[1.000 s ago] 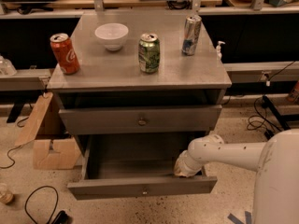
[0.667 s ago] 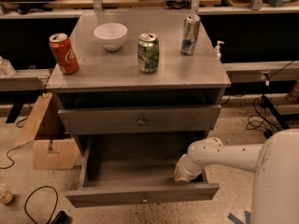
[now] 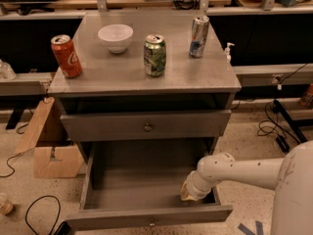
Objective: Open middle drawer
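The middle drawer [image 3: 112,220] of the grey metal cabinet [image 3: 142,77] is pulled far out toward me, and its bare grey inside shows. A small round knob [image 3: 151,223] sits in the middle of its flat front. My gripper [image 3: 188,192] is down inside this drawer at its right front corner, just behind the front panel. The white arm [image 3: 244,173] reaches in from the right. Above it, the upper drawer [image 3: 98,127] with its own knob stands a little out, with a dark gap over it. Anything under the open drawer is hidden.
On the cabinet top stand a red cola can [image 3: 66,56], a white bowl [image 3: 115,36], a green can [image 3: 154,55] and a silver can [image 3: 199,36]. A cardboard box [image 3: 51,151] leans at the left. Cables [image 3: 274,129] lie on the floor to the right.
The middle drawer has slid further out toward me. My gripper has come with it, staying at its right front corner.
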`<state>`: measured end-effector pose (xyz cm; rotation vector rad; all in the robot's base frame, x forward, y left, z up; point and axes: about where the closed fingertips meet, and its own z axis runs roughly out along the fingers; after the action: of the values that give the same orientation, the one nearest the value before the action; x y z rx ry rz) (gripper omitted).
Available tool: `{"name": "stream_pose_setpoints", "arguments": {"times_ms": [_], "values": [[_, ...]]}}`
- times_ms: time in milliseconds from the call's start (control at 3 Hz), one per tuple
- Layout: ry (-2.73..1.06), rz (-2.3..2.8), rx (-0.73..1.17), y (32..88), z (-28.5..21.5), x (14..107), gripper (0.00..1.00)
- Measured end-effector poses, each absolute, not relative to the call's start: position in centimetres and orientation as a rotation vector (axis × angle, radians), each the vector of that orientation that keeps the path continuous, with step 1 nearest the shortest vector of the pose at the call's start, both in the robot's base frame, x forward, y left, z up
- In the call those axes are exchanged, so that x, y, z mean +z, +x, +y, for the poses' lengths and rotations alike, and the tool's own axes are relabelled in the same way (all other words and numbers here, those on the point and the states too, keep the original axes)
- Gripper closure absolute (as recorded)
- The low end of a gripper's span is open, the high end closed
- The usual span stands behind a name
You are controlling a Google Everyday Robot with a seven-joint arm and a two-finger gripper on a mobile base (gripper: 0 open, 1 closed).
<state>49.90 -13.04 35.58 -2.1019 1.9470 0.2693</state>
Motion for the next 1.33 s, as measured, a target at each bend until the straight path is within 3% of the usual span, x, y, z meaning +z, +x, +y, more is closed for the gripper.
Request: {"name": "stream_pose_setpoints", "arguments": {"times_ms": [333,667,1000,1333], "values": [[-2.078,1.971,0.412,44.4,-11.8,35.1,1.00],[-2.078,1.971,0.412,44.7,-11.7,35.1,1.00],[-2.052,1.987,0.529,39.7,-10.8,34.7,1.00],[-2.052,1.987,0.529,40.2,-10.7,34.7,1.00]]}}
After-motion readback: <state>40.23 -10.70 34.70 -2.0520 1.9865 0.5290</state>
